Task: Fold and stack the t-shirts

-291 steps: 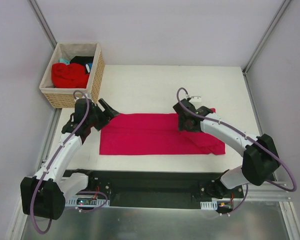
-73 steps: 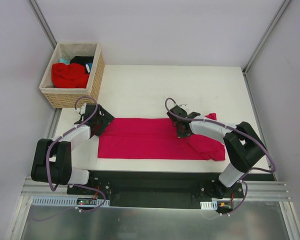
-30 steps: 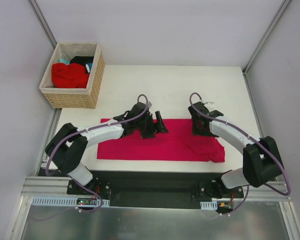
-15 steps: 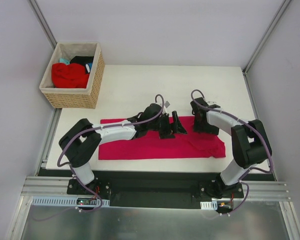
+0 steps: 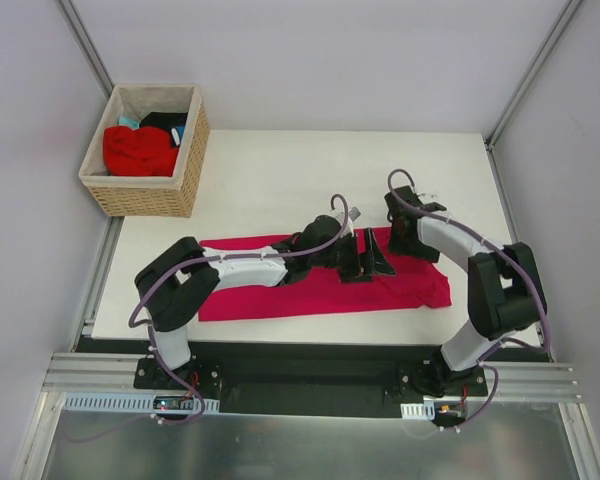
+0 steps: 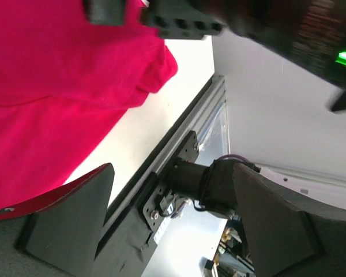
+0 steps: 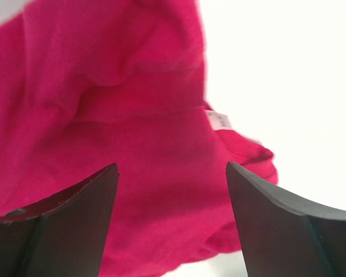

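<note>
A: Where is the crimson-pink t-shirt (image 5: 280, 292)?

B: It lies on the white counter (image 5: 300, 170) as a long folded band along the near edge. Its left part is flat and its right end is rumpled.

A: And the left claw (image 5: 368, 262)?

B: That arm reaches across the band, so the claw sits over the shirt's right half. Its fingers are spread wide. In the left wrist view the claw (image 6: 172, 170) has nothing between the pads, only the counter's edge and an arm base beyond, with the shirt (image 6: 46, 86) off to one side.

A: Does it touch the cloth?

B: No, it is held above it.

A: The right claw (image 5: 408, 245)?

B: Released too, at the far edge of the shirt's right end and just beside the left one. In the right wrist view the claw (image 7: 172, 167) stands open over bunched cloth (image 7: 132, 144), and a small white neck label (image 7: 219, 120) shows at the fabric's edge.

A: The other shirts?

B: In the wicker basket (image 5: 145, 195) at the counter's far left corner: a red t-shirt (image 5: 138, 150) on top, with a black one (image 5: 165, 120) and a bit of teal (image 5: 128, 122) behind it.
</note>
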